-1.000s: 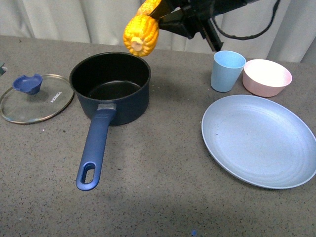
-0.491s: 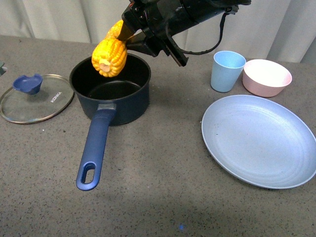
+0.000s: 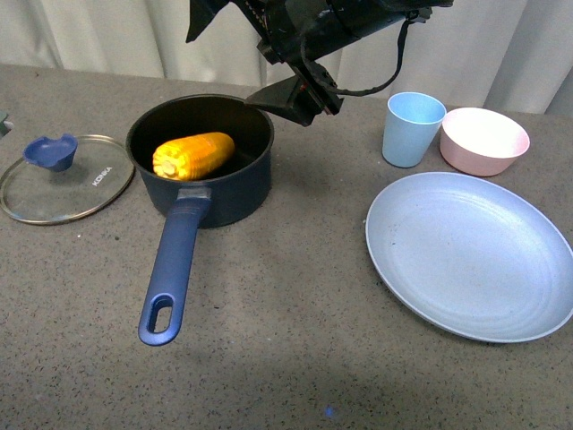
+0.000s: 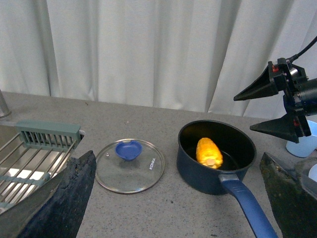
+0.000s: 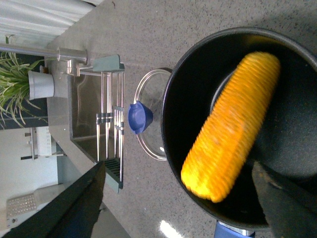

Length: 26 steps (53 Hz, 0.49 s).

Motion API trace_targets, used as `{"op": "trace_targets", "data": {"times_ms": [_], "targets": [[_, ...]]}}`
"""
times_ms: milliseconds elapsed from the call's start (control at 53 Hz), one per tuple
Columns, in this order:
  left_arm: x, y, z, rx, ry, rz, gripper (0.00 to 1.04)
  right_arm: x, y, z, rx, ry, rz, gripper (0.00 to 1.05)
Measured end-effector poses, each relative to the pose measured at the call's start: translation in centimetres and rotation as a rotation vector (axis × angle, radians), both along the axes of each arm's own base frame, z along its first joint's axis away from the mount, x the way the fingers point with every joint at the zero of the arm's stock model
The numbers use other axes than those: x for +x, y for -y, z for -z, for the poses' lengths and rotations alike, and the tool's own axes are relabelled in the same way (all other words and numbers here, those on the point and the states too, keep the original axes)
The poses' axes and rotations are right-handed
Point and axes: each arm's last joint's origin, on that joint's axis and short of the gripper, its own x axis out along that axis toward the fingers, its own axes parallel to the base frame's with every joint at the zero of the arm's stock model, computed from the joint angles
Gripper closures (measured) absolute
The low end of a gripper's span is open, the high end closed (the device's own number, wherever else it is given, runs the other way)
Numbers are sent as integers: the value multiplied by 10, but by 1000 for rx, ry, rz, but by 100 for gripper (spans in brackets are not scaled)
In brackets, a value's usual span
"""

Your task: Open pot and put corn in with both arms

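Item: the corn (image 3: 193, 153), laid on its side inside the pot (image 3: 200, 159), whose blue handle is pointed toward 6 o'clock in the front view. The right gripper (image 3: 243, 52) is held above the pot's far rim, jaws spread wide and released, nothing grasped. The glass lid (image 3: 64, 176) is placed flat on the table (image 3: 295, 340) at the pot's 9 o'clock; the left gripper (image 4: 178, 196) is seen with fingers parted, empty.

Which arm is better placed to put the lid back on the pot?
Left. The lid lies on the pot's left side, while the right gripper hangs open over the pot on the far side from it.
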Motion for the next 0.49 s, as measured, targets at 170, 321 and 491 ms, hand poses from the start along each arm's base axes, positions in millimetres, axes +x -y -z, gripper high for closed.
{"op": "trace_targets", "data": {"times_ms": [170, 321, 491], "targets": [[0, 0, 0, 0, 0, 0, 7, 1, 5, 1, -24, 41, 42, 10], [0, 0, 0, 0, 0, 0, 7, -7, 23, 0, -105, 122, 126, 9], [0, 0, 0, 0, 0, 0, 7, -26, 59, -11, -273, 285, 243, 9]]}}
